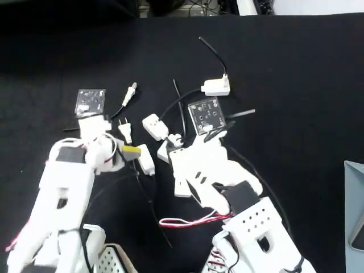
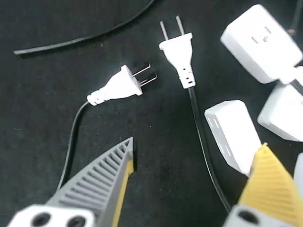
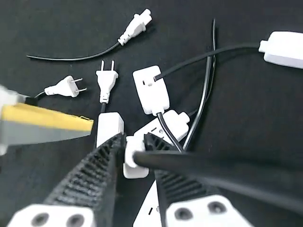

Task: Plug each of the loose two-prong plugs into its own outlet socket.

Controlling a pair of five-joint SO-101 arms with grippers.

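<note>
L hand (image 2: 196, 143) held spread above black worktop (image 2: 38, 142). White plastic two-prong plug (image 2: 118, 85) laid loose just ahead: likely light, rigid; best pinched at moulded body. R hand (image 3: 133, 138) clamped on white socket block (image 3: 135, 165).

- The high view looks steeply down from afar over the black cloth desk (image 1: 296, 68).
- The left wrist view faces down, close above it.
- The right wrist view sits farther back; all three views share the white two-prong plug on a black cord (image 1: 125, 132) (image 2: 179, 52) (image 3: 106, 75).
</note>
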